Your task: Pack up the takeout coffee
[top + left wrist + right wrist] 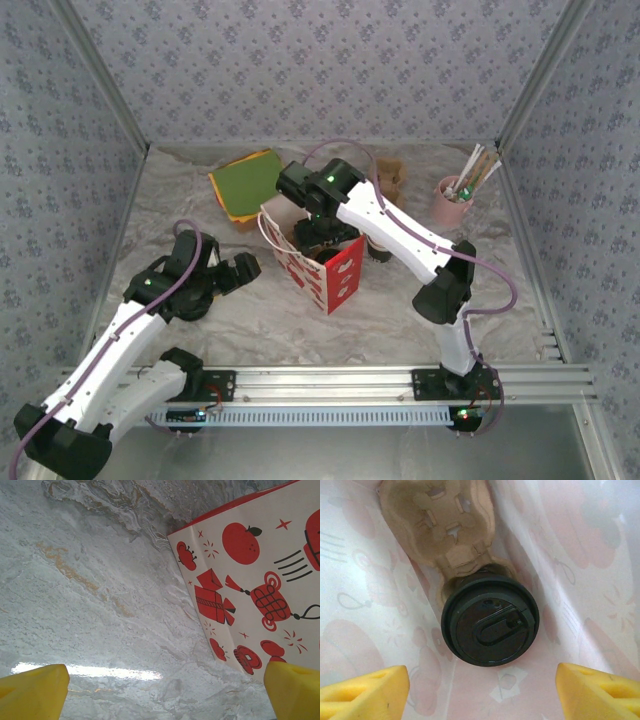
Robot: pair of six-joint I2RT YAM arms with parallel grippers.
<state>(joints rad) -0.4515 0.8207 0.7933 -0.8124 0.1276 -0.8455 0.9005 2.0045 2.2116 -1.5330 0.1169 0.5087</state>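
The takeout coffee (490, 621) sat inside the paper bag (580, 555), seen from above as a round black lid with a raised sip tab. It was lodged in the near pocket of a brown pulp cup carrier (440, 525) that leaned against the bag's back wall. The right gripper (482, 692) hung above it in the bag's mouth with its jaws spread wide. The yellow fingertips (365, 692) stood at either side, short of the lid, and touched neither the lid nor the carrier. The cup lay beyond the gap between them and roughly centred on it. The bag's thin printed walls closed in on both sides of the cup.

From the overhead camera the red-and-white bag (340, 275) stood upright mid-table, with the right arm (390, 225) bent down into its open top. The left gripper (235, 272) hung above the marbled table (400, 310) just left of the bag, jaws spread and empty. Its wrist camera showed the bag's printed side (250, 580) close by. Behind the bag lay a stack of green and orange sheets (250, 185). A pink cup of sticks (450, 203) stood well apart at the back right.
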